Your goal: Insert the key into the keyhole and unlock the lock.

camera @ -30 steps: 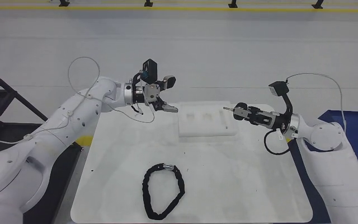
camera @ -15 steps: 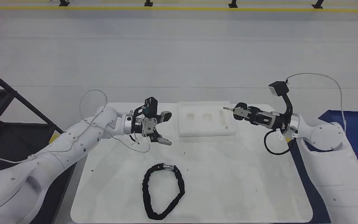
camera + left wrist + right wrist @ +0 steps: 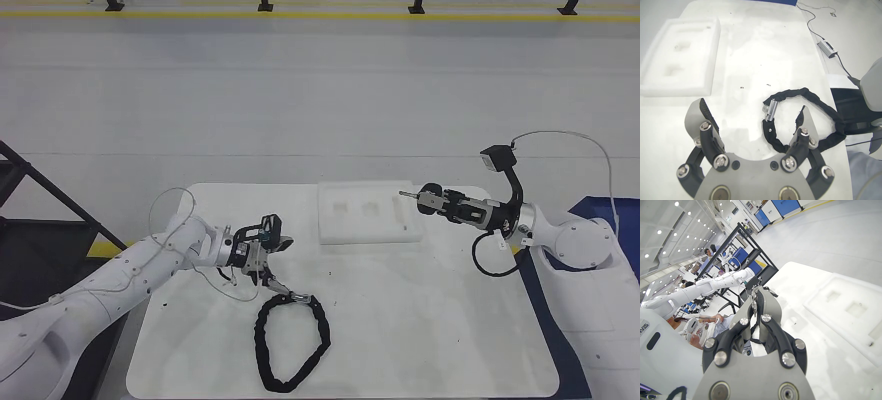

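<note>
One lock (image 3: 770,110), between left gripper's (image 3: 752,110) spread jaws

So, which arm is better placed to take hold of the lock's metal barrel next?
Left. The left gripper hangs open just beside the chain lock, whose metal barrel lies between its fingers in the left wrist view. The right gripper is shut on the key, apart near the foam tray.

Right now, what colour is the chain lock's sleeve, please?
Black sleeve; the left wrist view shows it best.
</note>
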